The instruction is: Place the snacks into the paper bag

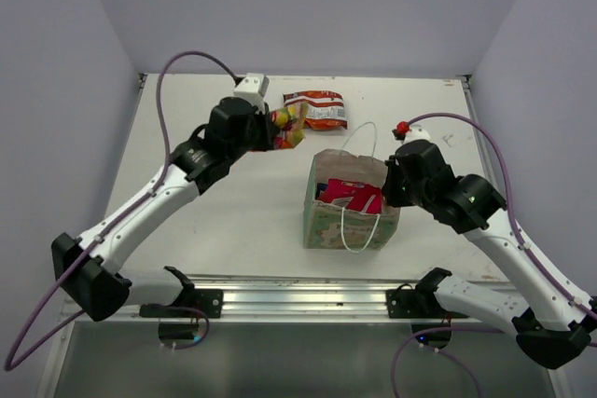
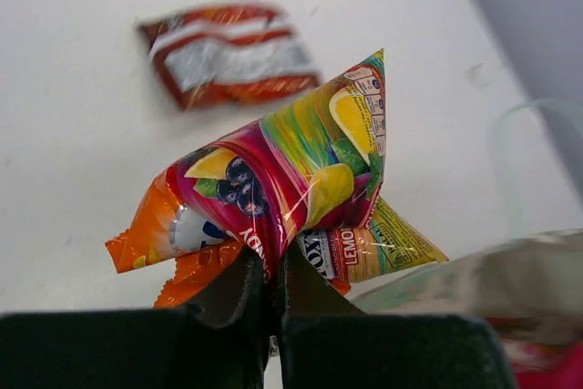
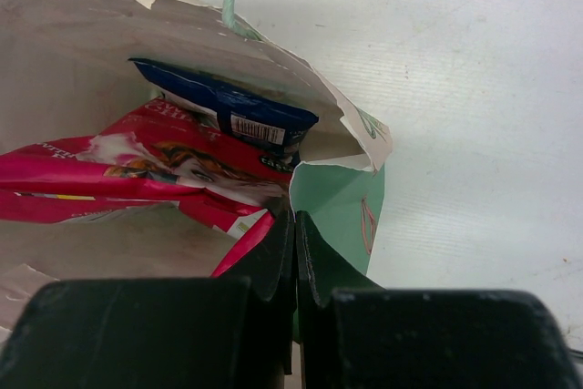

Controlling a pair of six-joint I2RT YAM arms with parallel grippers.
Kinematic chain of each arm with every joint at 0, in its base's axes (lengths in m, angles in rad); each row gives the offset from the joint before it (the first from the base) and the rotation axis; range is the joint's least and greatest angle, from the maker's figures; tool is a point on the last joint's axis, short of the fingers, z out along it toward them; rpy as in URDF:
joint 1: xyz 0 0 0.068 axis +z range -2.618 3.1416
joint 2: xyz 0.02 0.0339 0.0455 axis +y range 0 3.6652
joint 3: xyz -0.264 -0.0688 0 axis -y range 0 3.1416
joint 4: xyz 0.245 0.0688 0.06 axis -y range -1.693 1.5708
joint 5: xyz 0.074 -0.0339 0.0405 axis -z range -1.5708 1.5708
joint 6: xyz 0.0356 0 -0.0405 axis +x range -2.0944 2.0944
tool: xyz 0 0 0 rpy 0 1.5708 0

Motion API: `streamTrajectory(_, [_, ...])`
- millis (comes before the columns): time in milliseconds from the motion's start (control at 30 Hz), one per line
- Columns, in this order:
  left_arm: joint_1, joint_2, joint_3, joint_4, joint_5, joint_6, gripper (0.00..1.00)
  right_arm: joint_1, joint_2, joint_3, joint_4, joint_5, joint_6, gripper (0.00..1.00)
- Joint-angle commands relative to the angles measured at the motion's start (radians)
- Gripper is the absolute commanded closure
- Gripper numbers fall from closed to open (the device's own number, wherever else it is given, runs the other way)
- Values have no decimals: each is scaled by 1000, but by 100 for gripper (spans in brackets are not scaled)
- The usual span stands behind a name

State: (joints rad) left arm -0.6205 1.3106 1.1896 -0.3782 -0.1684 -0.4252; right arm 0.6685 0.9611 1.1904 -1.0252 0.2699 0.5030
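My left gripper [image 2: 271, 266] is shut on the small orange-yellow candy packet [image 2: 282, 179], which hangs above the table at the back left [image 1: 289, 126]. Behind it the red-white-brown crinkled packet [image 1: 315, 109] lies flat on the table, also in the left wrist view [image 2: 228, 52]. The pale-green paper bag [image 1: 350, 200] stands upright in the middle. Inside it lie the pink packet with a face [image 3: 137, 175] and the blue crisp bag [image 3: 228, 107]. My right gripper [image 3: 293, 225] is shut on the bag's right rim [image 3: 351, 148], pinching the wall.
The bag's white cord handles [image 1: 359, 230] loop over its near and far sides. A raised rail [image 1: 298, 297] runs along the table's near edge. Grey walls close in the back and both sides.
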Motion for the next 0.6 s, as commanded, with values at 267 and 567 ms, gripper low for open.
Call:
streamTrajectory(267, [-293, 62, 337, 136, 153, -17, 100, 2, -13, -9, -21, 2, 11, 100])
streamTrajectory(567, [-442, 182, 329, 67, 139, -40, 100, 3, -35, -2, -44, 29, 16, 100])
